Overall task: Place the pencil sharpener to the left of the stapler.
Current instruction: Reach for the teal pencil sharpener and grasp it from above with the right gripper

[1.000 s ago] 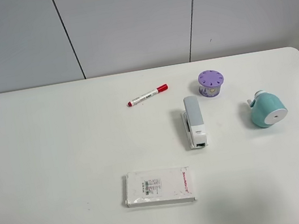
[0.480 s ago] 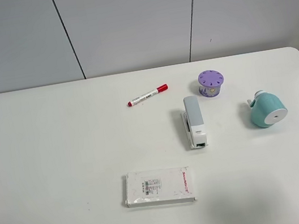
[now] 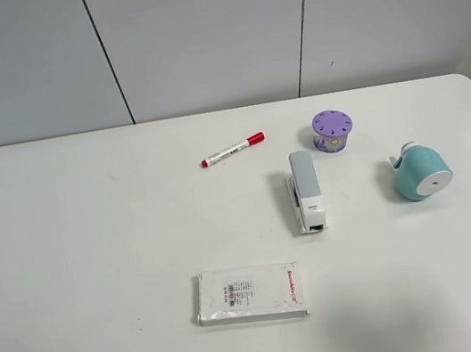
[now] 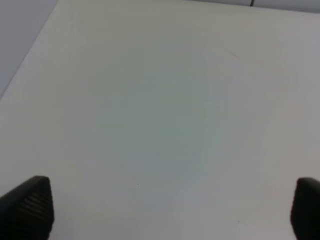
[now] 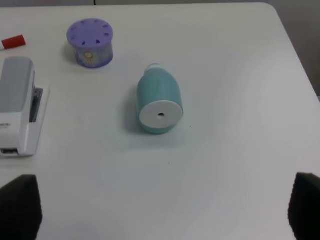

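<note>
The teal pencil sharpener (image 3: 421,174) lies on its side at the table's right, its flat white face (image 5: 160,114) turned toward the front. The white and grey stapler (image 3: 306,190) lies lengthwise left of it, also at the edge of the right wrist view (image 5: 19,111). My right gripper (image 5: 160,207) hangs open above the table in front of the sharpener, its dark fingertips (image 5: 20,206) far apart. My left gripper (image 4: 167,207) is open over bare table, one dark fingertip (image 4: 30,205) at each lower corner. Neither gripper shows in the exterior high view.
A purple cylinder with holes (image 3: 334,131) stands behind the stapler. A red-capped marker (image 3: 232,150) lies to its left. A flat white packaged box (image 3: 251,293) lies near the front edge. The white table (image 3: 93,245) ends at a rounded right corner.
</note>
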{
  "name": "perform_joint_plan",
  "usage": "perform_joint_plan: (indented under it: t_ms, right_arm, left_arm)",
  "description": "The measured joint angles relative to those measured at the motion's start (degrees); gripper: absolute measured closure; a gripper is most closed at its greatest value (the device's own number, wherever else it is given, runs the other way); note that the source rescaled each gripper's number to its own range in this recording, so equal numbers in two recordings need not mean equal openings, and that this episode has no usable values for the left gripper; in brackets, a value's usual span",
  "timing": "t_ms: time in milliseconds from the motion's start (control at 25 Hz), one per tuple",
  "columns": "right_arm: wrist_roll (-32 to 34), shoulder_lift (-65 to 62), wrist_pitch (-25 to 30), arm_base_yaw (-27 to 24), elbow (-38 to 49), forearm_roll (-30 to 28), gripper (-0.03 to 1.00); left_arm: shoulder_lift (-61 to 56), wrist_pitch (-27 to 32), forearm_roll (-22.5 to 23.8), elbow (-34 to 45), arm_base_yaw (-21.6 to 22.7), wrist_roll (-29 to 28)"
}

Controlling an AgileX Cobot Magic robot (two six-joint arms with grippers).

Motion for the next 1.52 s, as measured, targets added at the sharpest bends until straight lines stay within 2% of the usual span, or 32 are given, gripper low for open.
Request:
perform_joint_plan:
  t_ms: [360,920,1520]
  right_arm:
    - [4.2,1.6,1.8,0.0,-4.9,0.0,-0.03]
    - [6.3,20.6,2.9,0.0,-11.6,0.1,-0.03]
    - [7.9,49.0,2.8,0.0,-24.0,0.0,-0.03]
  left_arm:
    - [0.0,0.0,0.0,0.0,0.0,0.0]
    - [0.0,0.0,0.0,0.0,0.0,0.0]
    - [0.0,0.0,0.0,0.0,0.0,0.0]
